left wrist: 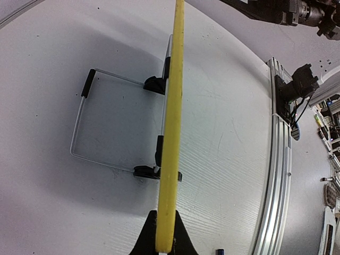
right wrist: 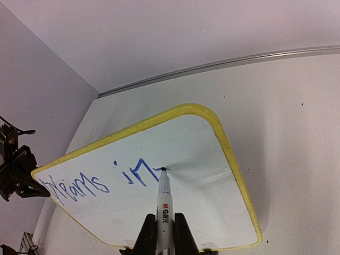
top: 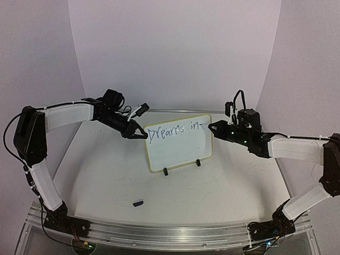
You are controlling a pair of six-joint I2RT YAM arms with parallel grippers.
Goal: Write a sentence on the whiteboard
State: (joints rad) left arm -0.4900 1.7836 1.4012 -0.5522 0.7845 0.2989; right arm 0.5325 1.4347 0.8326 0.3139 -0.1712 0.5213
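Blue ink: the sentence reads "Dreams in" in thin script along the top of the board, with a short stroke begun just after the "n"; nothing is written below it.
Whiteboard: the whiteboard stands upright near the middle of the table, its face toward the arms. It rests on two black clip feet, with a wire stand behind it.
Left claw: the left claw is closed on the board's left edge, the yellow frame pinched between its fingers, apparently to steady the board.
Right claw: the right claw is closed around the barrel of a marker, whose tip touches the board just right of "in".
Step in hand: writing, partway through a word on the first line; judged from the text on the board, well under half the sentence is done.
Next move: finishing this word in the little space left before the right frame, then lifting the tip and shifting down and left to start a second line.
Care needed: light, even pressure, since the board is only propped up and could tip back or slide; the left hold matters here.
Loose item: a small dark piece lies on the table in front of the board, well apart from it; whether it is the marker's cap I cannot tell.
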